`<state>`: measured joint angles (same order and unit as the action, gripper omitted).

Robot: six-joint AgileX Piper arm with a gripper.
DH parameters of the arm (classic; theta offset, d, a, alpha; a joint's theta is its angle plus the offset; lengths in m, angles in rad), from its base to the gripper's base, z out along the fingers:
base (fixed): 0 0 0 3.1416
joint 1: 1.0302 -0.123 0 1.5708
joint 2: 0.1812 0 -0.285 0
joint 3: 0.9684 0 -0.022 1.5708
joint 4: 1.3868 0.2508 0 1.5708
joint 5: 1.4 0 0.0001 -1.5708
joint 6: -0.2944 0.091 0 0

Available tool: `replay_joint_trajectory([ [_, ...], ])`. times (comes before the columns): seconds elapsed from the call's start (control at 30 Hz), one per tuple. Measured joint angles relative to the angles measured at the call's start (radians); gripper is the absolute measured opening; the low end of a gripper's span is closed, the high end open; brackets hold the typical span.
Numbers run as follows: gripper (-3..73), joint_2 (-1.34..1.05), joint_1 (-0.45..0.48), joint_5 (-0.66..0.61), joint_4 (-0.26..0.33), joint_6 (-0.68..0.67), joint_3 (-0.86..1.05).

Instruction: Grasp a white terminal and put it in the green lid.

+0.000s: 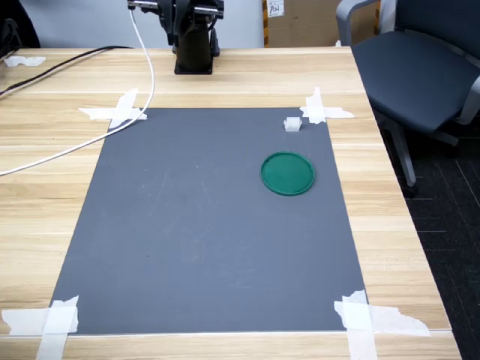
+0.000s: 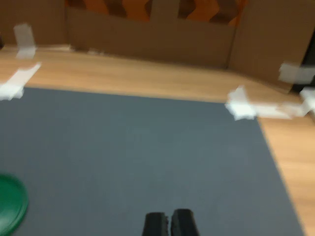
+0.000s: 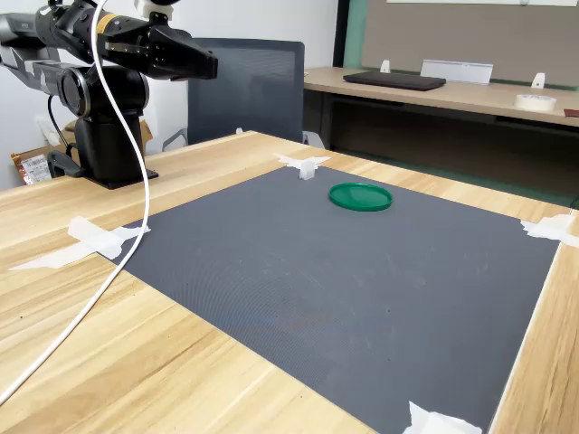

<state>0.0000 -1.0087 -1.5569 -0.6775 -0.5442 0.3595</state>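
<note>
The white terminal is a tiny pale block standing on the grey mat near its far right corner in the first exterior view, just beside a strip of tape. The green lid lies flat on the mat a short way nearer the camera, with nothing in it. Both also show in the second exterior view, terminal and lid. My gripper hangs high above the table near the arm's base, far from both, shut and holding nothing. The wrist view shows its fingertips together and the lid's edge; the terminal is out of that view.
White masking tape holds the mat's corners to the wooden table. A white cable trails from the arm across the table and the mat's far left corner. The arm's base stands at the far edge. An office chair is beside the table.
</note>
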Motion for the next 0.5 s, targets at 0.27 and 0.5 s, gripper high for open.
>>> replay_joint_trajectory([
  [0.27, -2.8, 0.269, 0.000, -0.192, -0.004, -0.008, -0.226],
  [0.5, -2.8, 0.493, 0.000, -0.314, -0.010, -0.106, -0.390],
])
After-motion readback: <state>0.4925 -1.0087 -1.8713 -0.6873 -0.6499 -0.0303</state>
